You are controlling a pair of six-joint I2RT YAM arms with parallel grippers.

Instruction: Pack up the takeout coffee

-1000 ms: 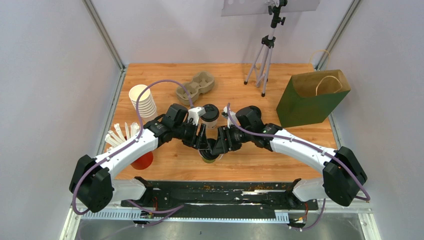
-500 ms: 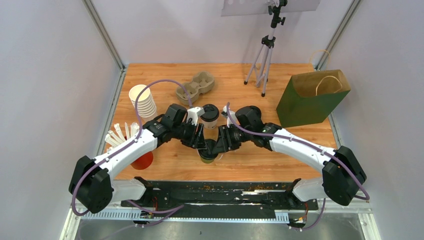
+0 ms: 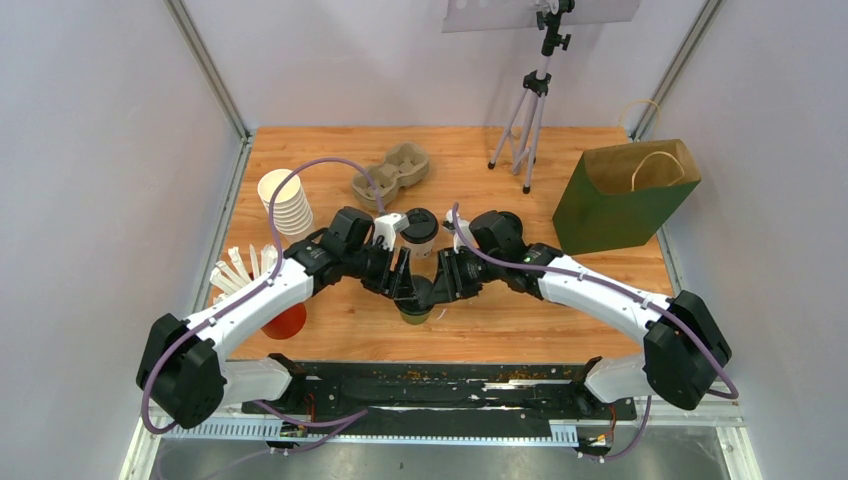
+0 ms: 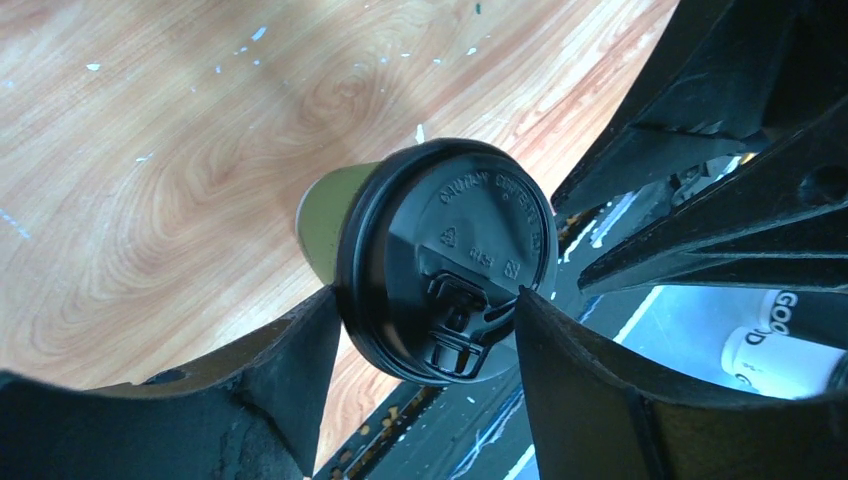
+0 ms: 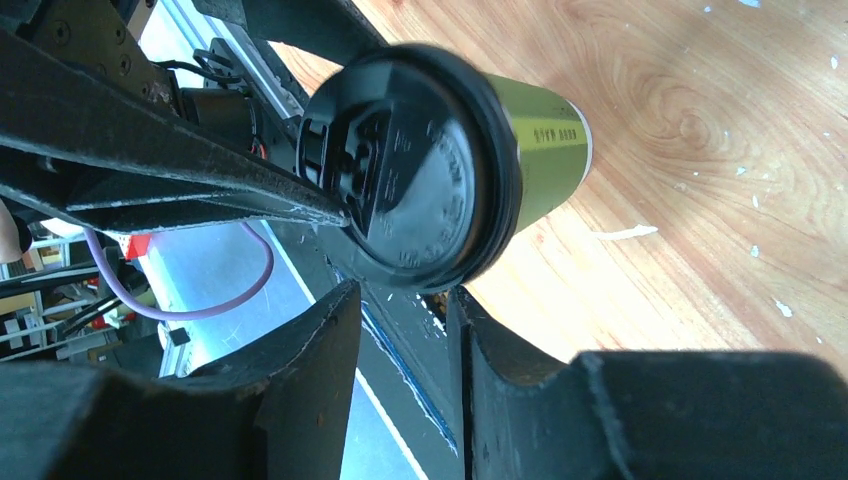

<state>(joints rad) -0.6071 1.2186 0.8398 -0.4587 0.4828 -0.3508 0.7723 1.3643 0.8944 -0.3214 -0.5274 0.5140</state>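
Note:
The olive-green cup [image 3: 416, 312] with a black lid stands near the table's front edge, between both grippers. My left gripper [image 3: 405, 287] has a finger on each side of its lid [image 4: 445, 255] and touches the rim. My right gripper [image 3: 441, 287] hovers at the lid's other side. In the right wrist view its jaws [image 5: 400, 300] stand a little apart with nothing between them, just short of the lid's rim [image 5: 420, 165]. The white-sided cup [image 3: 420, 228] with a black lid stands just behind the grippers.
A cardboard cup carrier [image 3: 391, 170] lies at the back. A green paper bag [image 3: 625, 195] stands open at the right. A stack of lidless white cups [image 3: 285, 200] and a red cup of white sticks [image 3: 285, 318] are at the left. A tripod [image 3: 530, 110] stands behind.
Both grippers and the olive-green cup have barely moved. The rest is unchanged.

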